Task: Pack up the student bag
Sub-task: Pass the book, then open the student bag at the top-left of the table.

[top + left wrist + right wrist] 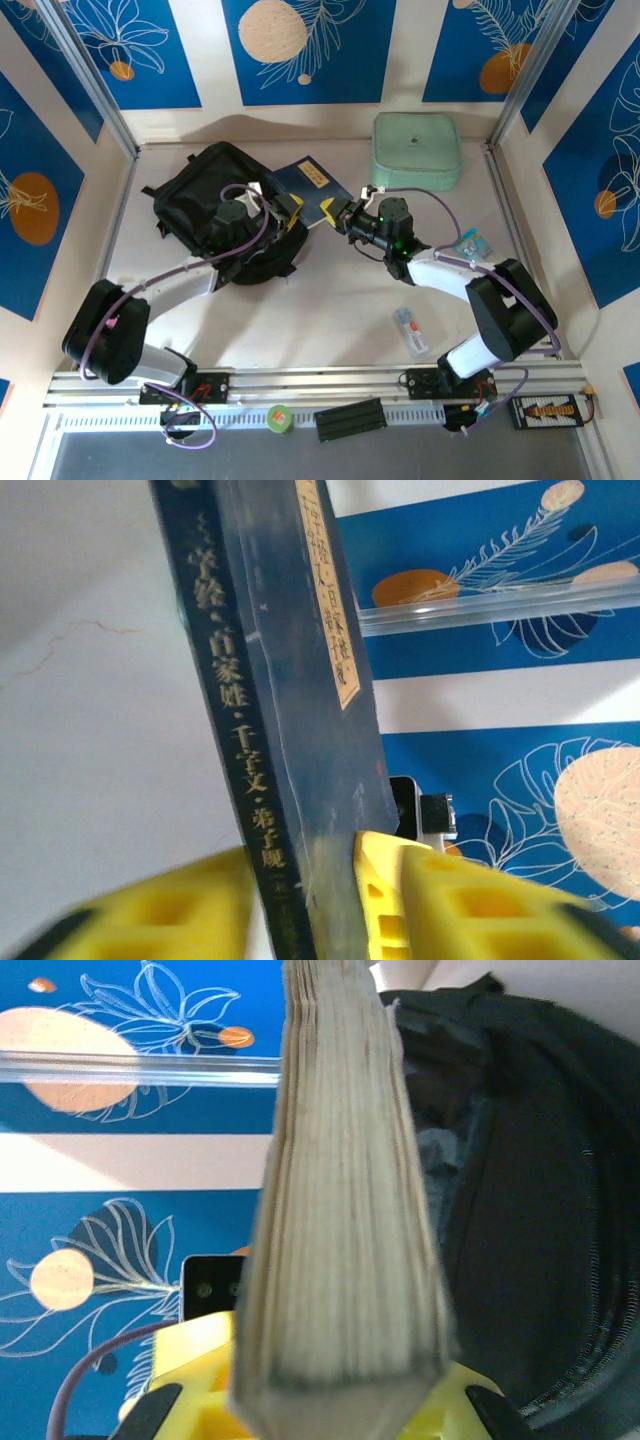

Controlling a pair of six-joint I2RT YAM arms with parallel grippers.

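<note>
- The student bag (pixel 200 205), a large black soft backpack, is pictured lying on the left half of the pale table (pixel 300 310), towards the back wall. The left arm is draped across its near side.
- The left gripper (pixel 288 212) is seen at the bag's right edge. In the left wrist view its yellow fingers (pixel 470 910) are set on either side of a book's spine. One finger is blurred, so it cannot be told whether the book is pinched or merely flanked.
- A dark blue book (pixel 305 185) with a pale title label is held off the table between the two grippers, just beside the bag and tilted. Gold characters are printed down its spine.
- The right gripper (pixel 335 212) is closed on the book's opposite edge. In the right wrist view the page block is pinched between its yellow fingers (pixel 190 1360), with the bag's dark fabric and a curving zip shown just beyond.
- A pale mint-green square zip case (pixel 417 150) is placed at the back right, well apart from the bag.
- A small white item (pixel 410 330) is left on the table near the right arm's base.
- A small clear packet (pixel 468 243) is left close beside the right arm.
</note>
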